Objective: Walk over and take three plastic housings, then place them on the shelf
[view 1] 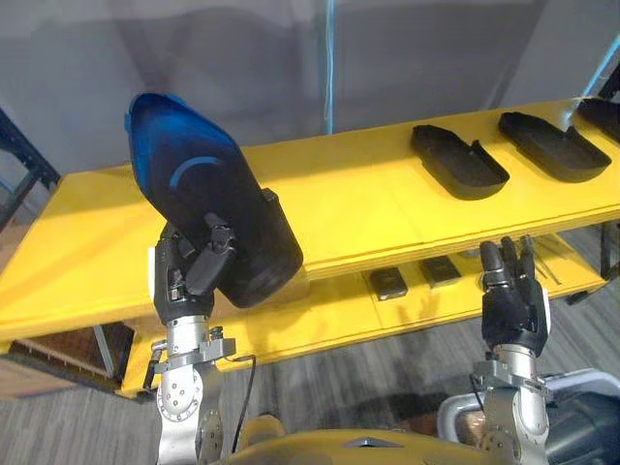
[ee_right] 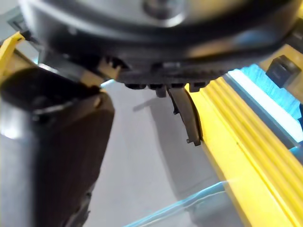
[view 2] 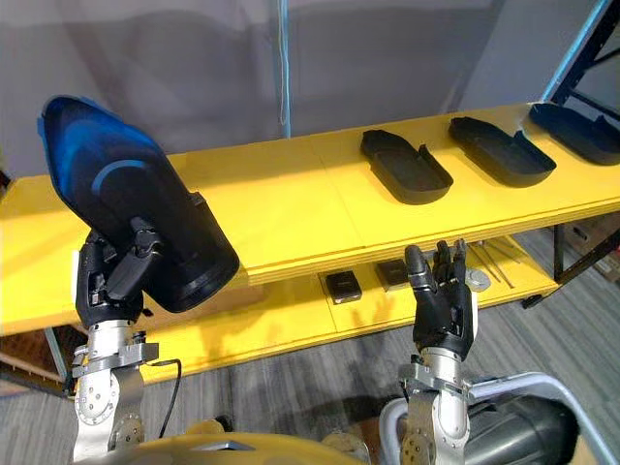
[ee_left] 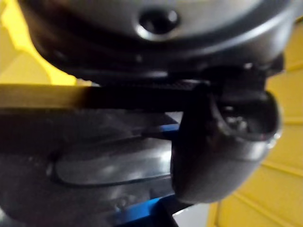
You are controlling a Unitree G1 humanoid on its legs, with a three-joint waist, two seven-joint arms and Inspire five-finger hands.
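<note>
My left hand (view 1: 189, 266) is shut on a large black plastic housing (view 1: 208, 194) with a blue sheen, held tilted above the left part of the yellow shelf (view 1: 358, 208). The same housing (ee_left: 113, 161) shows close up past the thumb in the left wrist view. Two more black housings (view 1: 457, 161) (view 1: 552, 145) lie on the shelf's right part, and a third (view 2: 581, 131) sits at the far right end. My right hand (view 1: 511, 291) hangs open in front of the shelf's lower board, holding nothing.
A lower yellow board (view 1: 320, 325) carries two small dark blocks (view 1: 387, 283) (view 1: 441, 270) and thin metal tools (view 2: 496, 262). A grey wall stands behind the shelf. A dark rack frame (view 2: 581, 58) stands at the right.
</note>
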